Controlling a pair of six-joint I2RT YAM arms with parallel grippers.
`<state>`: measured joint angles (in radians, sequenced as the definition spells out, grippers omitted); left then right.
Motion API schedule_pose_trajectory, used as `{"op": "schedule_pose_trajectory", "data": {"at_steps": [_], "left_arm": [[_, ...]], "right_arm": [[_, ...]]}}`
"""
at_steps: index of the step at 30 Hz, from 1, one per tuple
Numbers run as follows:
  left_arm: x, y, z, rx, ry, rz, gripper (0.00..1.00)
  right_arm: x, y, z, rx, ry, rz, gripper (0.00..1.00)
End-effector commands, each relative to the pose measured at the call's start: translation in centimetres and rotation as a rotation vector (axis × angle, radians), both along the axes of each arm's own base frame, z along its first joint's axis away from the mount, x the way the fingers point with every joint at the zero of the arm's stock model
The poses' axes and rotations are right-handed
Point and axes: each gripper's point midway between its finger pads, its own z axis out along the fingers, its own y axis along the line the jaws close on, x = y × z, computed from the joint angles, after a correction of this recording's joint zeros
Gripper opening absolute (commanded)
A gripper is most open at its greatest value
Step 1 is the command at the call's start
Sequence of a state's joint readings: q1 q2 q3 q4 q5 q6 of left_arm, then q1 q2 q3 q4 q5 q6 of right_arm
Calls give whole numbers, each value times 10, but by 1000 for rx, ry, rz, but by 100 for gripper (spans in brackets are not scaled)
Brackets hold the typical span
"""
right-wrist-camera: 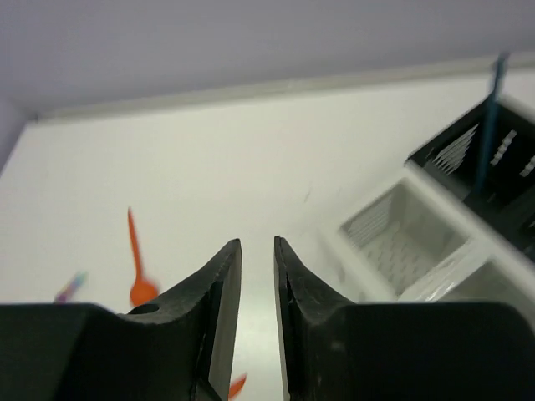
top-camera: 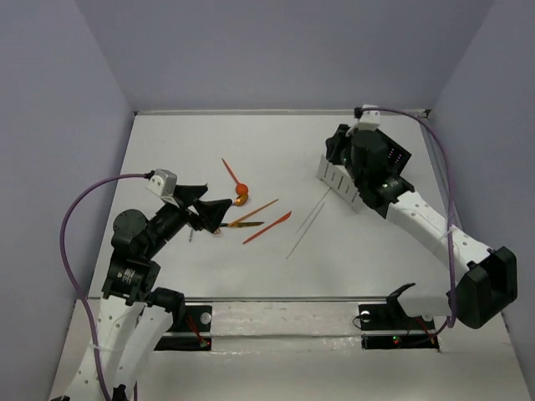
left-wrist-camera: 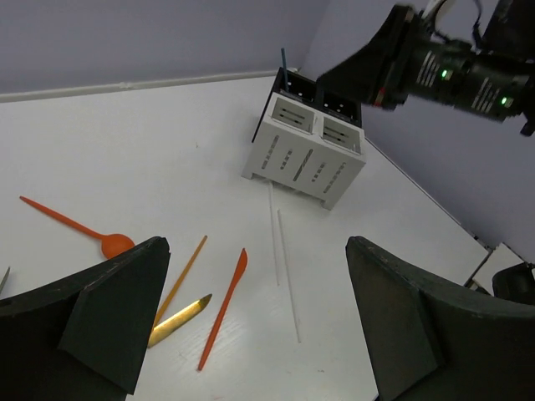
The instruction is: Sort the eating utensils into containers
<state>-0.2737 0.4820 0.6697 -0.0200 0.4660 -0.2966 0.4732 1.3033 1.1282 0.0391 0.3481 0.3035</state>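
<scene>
Six loose pieces at least lie on the table (top-camera: 184, 142), so most of the sorting is left. Only one thin blue stick (left-wrist-camera: 284, 68) stands in a container.

Toward the left edge, the left gripper (top-camera: 216, 215) hangs low over the near end of the scatter, its jaws spread wide with nothing between them. Beside it lies an orange spoon (left-wrist-camera: 117, 245) of matte plastic, with a long thin handle and a small round bowl. Rightward come three more:
- a slim gold-brown stick (left-wrist-camera: 186, 271)
- a short gold knife (left-wrist-camera: 180, 319) with a glossy, metallic-looking sheen
- an orange knife (left-wrist-camera: 224, 307) with a flat tapered blade

Further right, two hair-thin white sticks (left-wrist-camera: 288, 276) lie almost parallel, faint against the white top.

Toward the far right corner sits the white caddy (left-wrist-camera: 305, 154), hard plastic with slotted walls and square compartments. The two compartments seen from above are empty. A black box (right-wrist-camera: 518, 192), also slotted, is joined to its far side and holds the blue stick. The right gripper (right-wrist-camera: 257, 242) hovers above the caddy, its jaws nearly together with a slim gap, holding nothing.
</scene>
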Motion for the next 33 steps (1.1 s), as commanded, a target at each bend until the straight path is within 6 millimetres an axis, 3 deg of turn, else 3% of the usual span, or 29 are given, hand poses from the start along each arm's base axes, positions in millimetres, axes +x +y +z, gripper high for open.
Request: {"op": "schedule_pose_trajectory", "data": {"at_steps": [1, 4, 6, 16, 26, 33], "left_arm": [[-8, -2, 23, -15, -80, -24, 99], [-10, -3, 24, -14, -87, -33, 99], [-11, -2, 24, -16, -87, -30, 99], [-14, -4, 25, -20, -90, -45, 99], [-16, -7, 24, -19, -88, -59, 99], [-17, -9, 24, -19, -88, -71, 99]], "right_arm": [[-58, 31, -115, -92, 333, 0, 29], [-69, 28, -143, -116, 411, -58, 43], [-75, 29, -160, -115, 457, -71, 48], [-83, 27, -234, -190, 639, -130, 43], [-77, 38, -265, -211, 696, -118, 41], [-74, 43, -271, -196, 693, -110, 41]]}}
